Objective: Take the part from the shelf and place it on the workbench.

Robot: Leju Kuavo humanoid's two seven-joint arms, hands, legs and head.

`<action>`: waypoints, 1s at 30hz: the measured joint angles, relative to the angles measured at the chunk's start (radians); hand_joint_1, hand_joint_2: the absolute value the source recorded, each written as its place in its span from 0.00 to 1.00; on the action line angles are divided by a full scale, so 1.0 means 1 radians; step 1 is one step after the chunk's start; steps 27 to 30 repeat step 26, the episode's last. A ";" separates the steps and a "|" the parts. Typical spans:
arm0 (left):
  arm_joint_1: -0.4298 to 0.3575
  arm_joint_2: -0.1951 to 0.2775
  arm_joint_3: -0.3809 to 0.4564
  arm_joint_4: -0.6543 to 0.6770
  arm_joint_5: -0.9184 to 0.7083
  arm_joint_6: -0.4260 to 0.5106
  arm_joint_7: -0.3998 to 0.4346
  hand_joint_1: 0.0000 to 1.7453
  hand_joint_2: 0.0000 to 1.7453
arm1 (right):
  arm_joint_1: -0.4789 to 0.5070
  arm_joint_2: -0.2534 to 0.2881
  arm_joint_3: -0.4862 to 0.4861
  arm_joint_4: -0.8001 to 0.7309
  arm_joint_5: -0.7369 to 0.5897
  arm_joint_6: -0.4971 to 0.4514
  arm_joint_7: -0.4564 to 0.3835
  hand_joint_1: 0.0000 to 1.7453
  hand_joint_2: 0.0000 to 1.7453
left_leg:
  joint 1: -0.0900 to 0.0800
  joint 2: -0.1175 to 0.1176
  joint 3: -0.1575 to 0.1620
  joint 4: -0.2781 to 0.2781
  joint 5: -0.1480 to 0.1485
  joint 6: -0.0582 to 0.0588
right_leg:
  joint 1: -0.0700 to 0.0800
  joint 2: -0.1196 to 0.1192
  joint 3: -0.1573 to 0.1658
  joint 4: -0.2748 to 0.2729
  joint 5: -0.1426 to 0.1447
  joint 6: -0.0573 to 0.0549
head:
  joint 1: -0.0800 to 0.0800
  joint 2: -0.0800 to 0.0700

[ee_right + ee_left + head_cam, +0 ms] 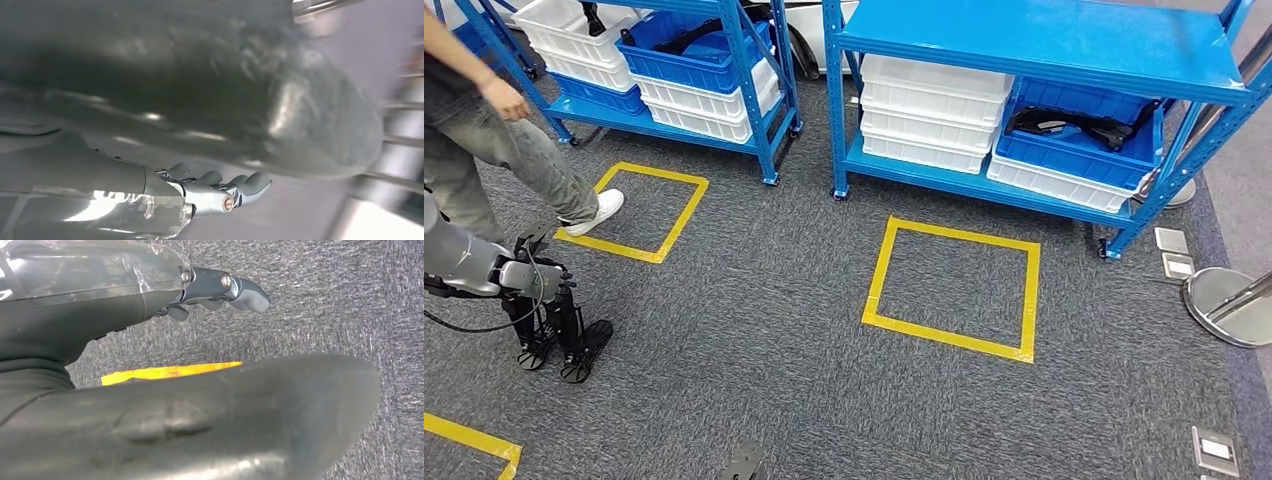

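Nearest the head camera, grey carpet [754, 370] marked with yellow tape squares [951, 290] is seen, with another robot standing at the left side. The left hand [559, 330] hangs over the floor with its grey fingers extended and nothing held; in the left wrist view its fingers [220, 290] are seen over bare carpet. The right hand [220, 192] is shown in its blurred wrist view with fingers extended a little apart, holding nothing.

The part [1074, 125], a black, curved, strap-like piece, lies in a blue bin [1074, 155] on the lower level of the right blue shelf [1044, 40], beside stacked white bins [929, 110]. A similar dark piece rests in a blue bin on the left shelf [684, 45]. A person's leg [534, 170] is seen by that shelf.

The part is judged light and probably rigid plastic, long and awkward rather than fragile. A hold around its thicker middle is likely to keep it balanced as it is lifted over the bin wall.
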 joint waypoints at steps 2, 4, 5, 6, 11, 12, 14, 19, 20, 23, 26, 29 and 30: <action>0.001 0.000 0.000 0.000 0.003 0.001 0.006 0.00 0.00 | -0.033 -0.003 -0.024 0.154 -0.013 0.020 -0.007 0.00 0.00 | 0.000 0.001 0.001 0.000 0.000 0.000 | 0.000 0.001 0.000 0.000 0.000 0.000 | 0.000 0.000; 0.002 0.000 0.000 0.000 0.004 0.002 0.010 0.00 0.00 | -0.068 -0.007 -0.040 0.308 -0.016 0.032 -0.012 0.00 0.00 | 0.000 0.001 0.002 0.000 0.000 0.000 | 0.000 0.001 0.000 0.000 0.000 0.000 | 0.000 0.000; 0.002 0.000 0.000 0.000 0.004 0.002 0.011 0.00 0.00 | -0.081 -0.008 -0.046 0.371 -0.016 0.034 -0.013 0.00 0.00 | 0.000 0.001 0.002 0.000 0.000 0.000 | 0.000 0.001 0.001 0.000 0.000 0.000 | 0.000 0.000; 0.002 0.000 0.000 0.000 0.004 0.003 0.011 0.00 0.00 | -0.093 -0.009 -0.053 0.429 -0.016 0.035 -0.015 0.00 0.00 | 0.000 0.001 0.003 0.000 0.000 0.000 | 0.000 0.001 0.001 0.000 0.000 -0.001 | 0.000 0.000; 0.002 0.000 0.000 0.000 0.005 0.004 0.024 0.00 0.00 | -0.142 -0.018 -0.063 0.659 0.038 0.094 0.076 0.00 0.00 | 0.001 0.002 0.003 -0.002 0.000 -0.001 | 0.002 0.001 0.002 0.000 -0.001 -0.001 | 0.000 0.000; 0.002 0.000 0.000 0.000 0.005 0.004 0.030 0.00 0.00 | -0.151 -0.018 -0.059 0.704 0.064 0.126 0.120 0.00 0.00 | 0.001 0.002 0.004 -0.002 0.000 -0.001 | 0.002 0.001 0.002 0.000 -0.001 -0.001 | 0.000 0.000; 0.002 0.000 -0.001 -0.002 0.002 0.005 0.043 0.00 0.00 | -0.167 -0.018 -0.039 0.786 0.141 0.204 0.218 0.00 0.00 | 0.002 0.002 0.004 -0.002 0.000 -0.001 | 0.002 0.001 0.002 0.000 -0.001 -0.001 | 0.000 0.000; -0.001 0.000 -0.012 -0.006 -0.007 0.006 0.072 0.00 0.00 | -0.183 -0.009 0.060 0.936 0.335 0.333 0.381 0.00 0.00 | 0.002 0.001 0.005 -0.002 0.000 -0.001 | 0.002 0.001 0.003 0.000 -0.002 -0.002 | 0.000 0.000; -0.002 0.000 -0.016 -0.007 -0.008 0.006 0.075 0.00 0.00 | -0.185 -0.008 0.079 0.956 0.352 0.350 0.387 0.00 0.00 | 0.002 0.001 0.005 -0.002 0.000 -0.001 | 0.002 0.001 0.003 0.000 -0.002 -0.002 | 0.000 0.000; -0.006 0.000 -0.024 -0.010 -0.012 0.008 0.083 0.00 0.00 | -0.186 -0.006 0.139 1.007 0.407 0.442 0.386 0.00 0.00 | 0.002 0.001 0.005 -0.003 0.000 -0.001 | 0.002 0.001 0.003 0.000 -0.002 -0.002 | 0.000 0.000; -0.011 0.001 -0.030 -0.011 -0.015 0.008 0.089 0.00 0.00 | -0.188 0.001 0.190 1.035 0.432 0.515 0.375 0.00 0.00 | 0.002 0.002 0.005 -0.003 0.000 -0.001 | 0.002 0.001 0.004 0.000 -0.002 -0.002 | 0.000 0.000; -0.011 0.001 -0.030 -0.011 -0.015 0.008 0.089 0.00 0.00 | -0.188 0.001 0.190 1.035 0.432 0.515 0.375 0.00 0.00 | 0.002 0.002 0.005 -0.003 0.000 -0.001 | 0.002 0.001 0.004 0.000 -0.002 -0.002 | 0.000 0.000; -0.011 0.001 -0.030 -0.011 -0.015 0.008 0.089 0.00 0.00 | -0.188 0.001 0.190 1.035 0.432 0.515 0.375 0.00 0.00 | 0.002 0.002 0.005 -0.003 0.000 -0.001 | 0.002 0.001 0.004 0.000 -0.002 -0.002 | 0.000 0.000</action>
